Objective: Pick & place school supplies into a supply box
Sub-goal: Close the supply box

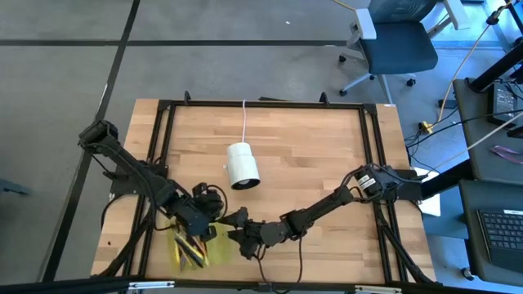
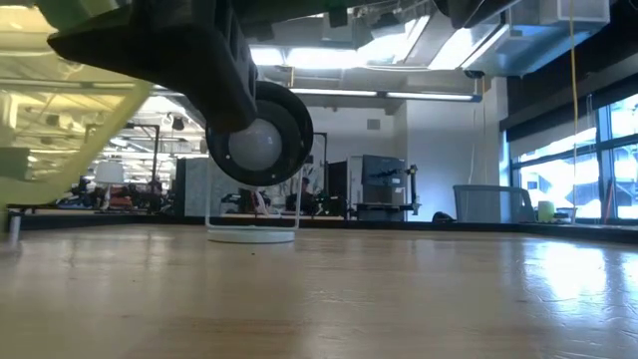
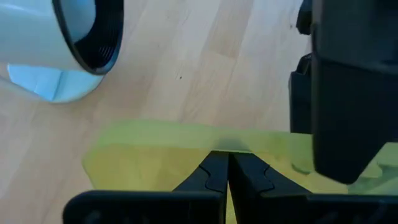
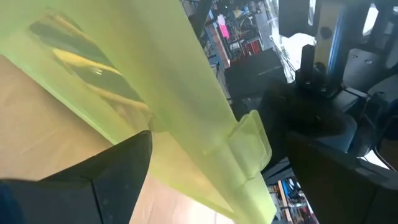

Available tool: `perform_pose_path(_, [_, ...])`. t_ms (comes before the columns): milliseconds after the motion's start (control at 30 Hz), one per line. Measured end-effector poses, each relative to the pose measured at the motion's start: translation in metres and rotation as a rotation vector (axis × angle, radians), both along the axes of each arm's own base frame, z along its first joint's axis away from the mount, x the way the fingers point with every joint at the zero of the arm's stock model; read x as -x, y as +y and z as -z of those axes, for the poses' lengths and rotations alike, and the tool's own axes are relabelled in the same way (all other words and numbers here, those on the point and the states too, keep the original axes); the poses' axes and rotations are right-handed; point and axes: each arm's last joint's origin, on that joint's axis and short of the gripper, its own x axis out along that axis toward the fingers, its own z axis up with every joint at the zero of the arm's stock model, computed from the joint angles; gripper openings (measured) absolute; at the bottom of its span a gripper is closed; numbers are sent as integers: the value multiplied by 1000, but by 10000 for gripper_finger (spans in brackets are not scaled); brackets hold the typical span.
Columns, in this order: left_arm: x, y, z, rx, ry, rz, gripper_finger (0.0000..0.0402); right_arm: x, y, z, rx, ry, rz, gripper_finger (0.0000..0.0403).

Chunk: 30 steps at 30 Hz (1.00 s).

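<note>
Left gripper [image 1: 206, 222]: raised above the table's near edge, left of centre, over the supply box. In the left wrist view its two dark fingers [image 3: 214, 177] meet tip to tip, clenched on the box's translucent edge.
Right gripper [image 1: 243, 237]: reaches in from the right arm to the same spot, just beside the left gripper. In the right wrist view one dark finger [image 4: 106, 171] lies against the box's wall; whether the pair is pinched or parted I cannot tell.
Supply box [image 1: 189, 247]: yellow-green translucent case at the near edge of the table, between and under the two grippers. In the right wrist view it [image 4: 143, 81] stands steeply tilted, with a small latch tab [image 4: 249, 140] sticking out from its edge. In the low view it shows at upper left, apparently off the wood.
Pens and pencils [image 4: 81, 59]: yellow and dark sticks seen through the box's wall, lying inside it; from above they [image 1: 186, 249] show as yellow and dark streaks in the box.
White cylinder [image 1: 242, 164]: is the head of a lamp that stands on a round base near the table's middle, well apart from the box, its white cord [image 1: 245, 122] running to the far edge.
Table [image 1: 310, 155]: light wood with a black frame.
</note>
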Motion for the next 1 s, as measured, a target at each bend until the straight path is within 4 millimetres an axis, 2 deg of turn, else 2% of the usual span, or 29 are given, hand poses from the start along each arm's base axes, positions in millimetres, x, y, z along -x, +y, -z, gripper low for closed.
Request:
perform_pose_path(433, [5,0,-6,83,15,22,1,-1,0,-6,-22,-55,11,369])
perform_pose_path(1000, [31,17,-46,172,-140,-2,1,-3,-4,-11,-43,-96,9,369])
